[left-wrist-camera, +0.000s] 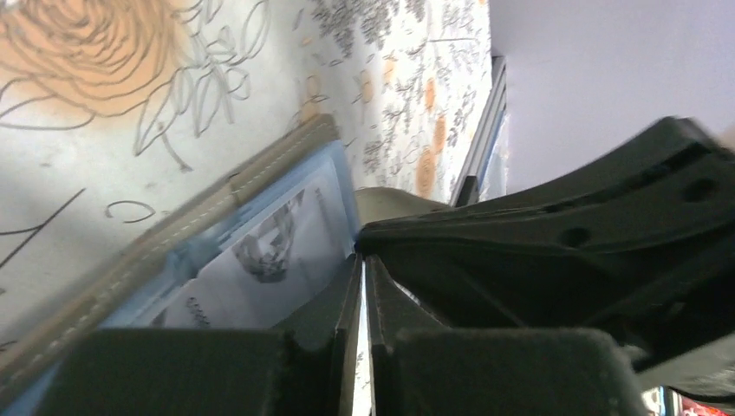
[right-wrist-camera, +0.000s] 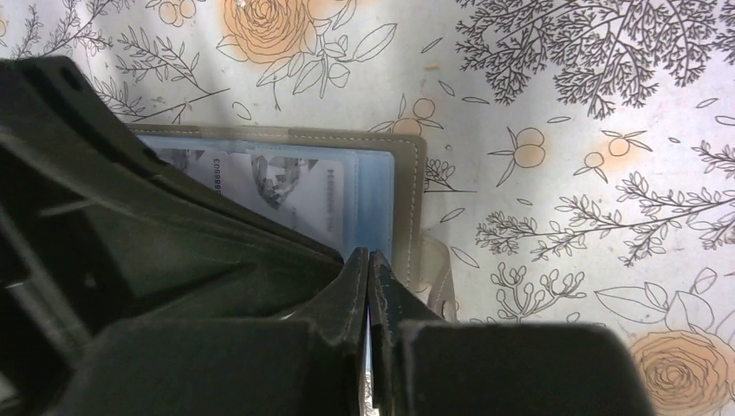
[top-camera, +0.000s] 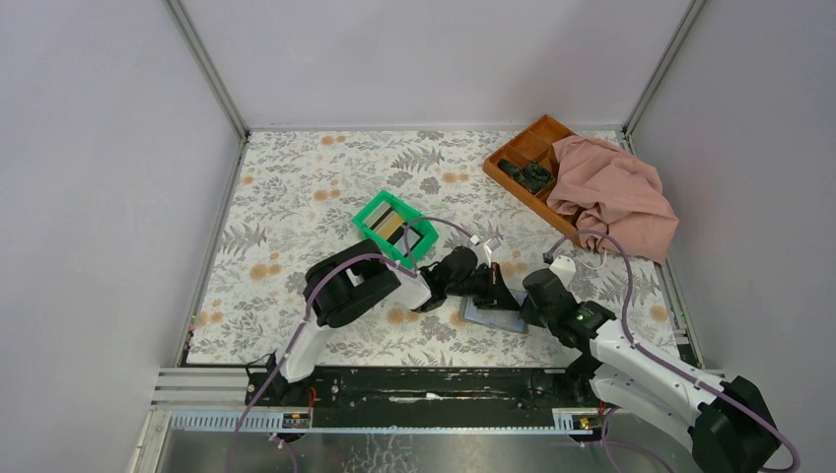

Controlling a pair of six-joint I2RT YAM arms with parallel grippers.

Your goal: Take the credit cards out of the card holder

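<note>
The card holder (top-camera: 490, 317) lies open on the floral mat between my two grippers, and its tan stitched rim (right-wrist-camera: 409, 173) frames a pale blue sleeve. A whitish printed credit card (right-wrist-camera: 286, 178) sits inside that sleeve, also seen as the card (left-wrist-camera: 269, 260) in the left wrist view. My left gripper (top-camera: 500, 286) (left-wrist-camera: 362, 251) is shut on the holder's sleeve edge, with a thin slit of light between its fingers. My right gripper (top-camera: 522, 304) (right-wrist-camera: 369, 253) is shut, its tips at the same edge; what it pinches is hidden. More cards (top-camera: 391, 227) lie in the green bin.
The green bin (top-camera: 370, 219) stands left of and behind the holder. An orange-brown compartment tray (top-camera: 522, 148) at the back right holds black parts (top-camera: 527, 175), and a pink cloth (top-camera: 616, 192) is draped over it. Walls enclose the mat on three sides.
</note>
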